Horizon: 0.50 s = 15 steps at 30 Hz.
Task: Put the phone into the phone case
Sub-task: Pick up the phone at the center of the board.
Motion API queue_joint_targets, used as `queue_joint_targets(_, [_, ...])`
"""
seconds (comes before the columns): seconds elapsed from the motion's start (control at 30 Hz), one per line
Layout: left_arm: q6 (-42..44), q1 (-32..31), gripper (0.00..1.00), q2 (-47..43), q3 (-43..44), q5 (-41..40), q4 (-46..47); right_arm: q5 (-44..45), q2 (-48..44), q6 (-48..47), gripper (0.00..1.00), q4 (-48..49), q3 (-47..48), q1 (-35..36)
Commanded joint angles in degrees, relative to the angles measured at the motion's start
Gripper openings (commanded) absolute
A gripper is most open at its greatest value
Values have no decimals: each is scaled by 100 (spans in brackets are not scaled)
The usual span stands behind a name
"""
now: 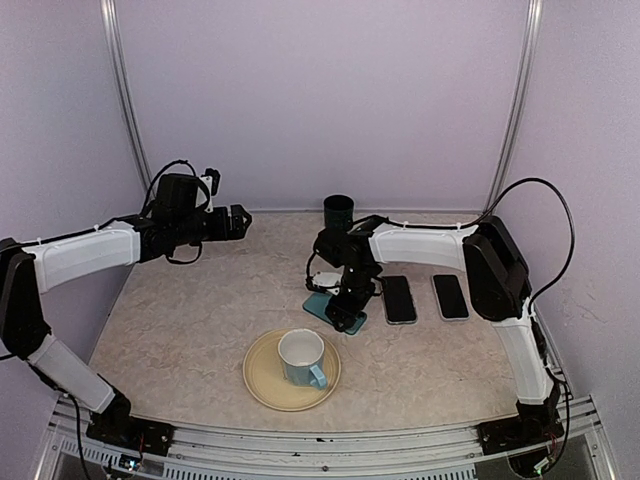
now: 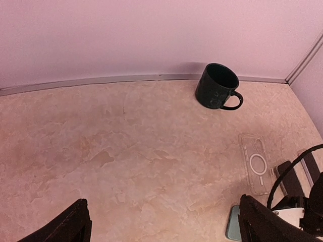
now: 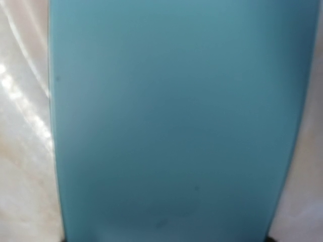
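Above the table's left edge, left tool (image 1: 238,222) held high, fingers spread wide, gripping nothing; likely parked clear of the work. Toward the front edge, plate (image 1: 262,385) with cup (image 1: 302,358), no part of the job. Mid-table, teal phone (image 1: 319,305) lying flat, right tool (image 1: 350,312) lowered straight onto it, apparently for a pickup; cannot tell whether spread or pinching. Just beyond, toward the far edge, clear phone case (image 2: 257,164) flat and unfilled, apparently waiting to take the phone. Nearer the right edge, two black phones (image 1: 399,298) side by side
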Motion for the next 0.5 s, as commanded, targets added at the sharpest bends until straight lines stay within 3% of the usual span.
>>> queue_joint_targets(0.0, [562, 18, 99, -132, 315, 318, -80, 415, 302, -35, 70, 71, 58, 51])
queue_joint_targets(0.47, [3184, -335, 99, -339, -64, 1381, 862, 65, -325, -295, 69, 656, 91, -47])
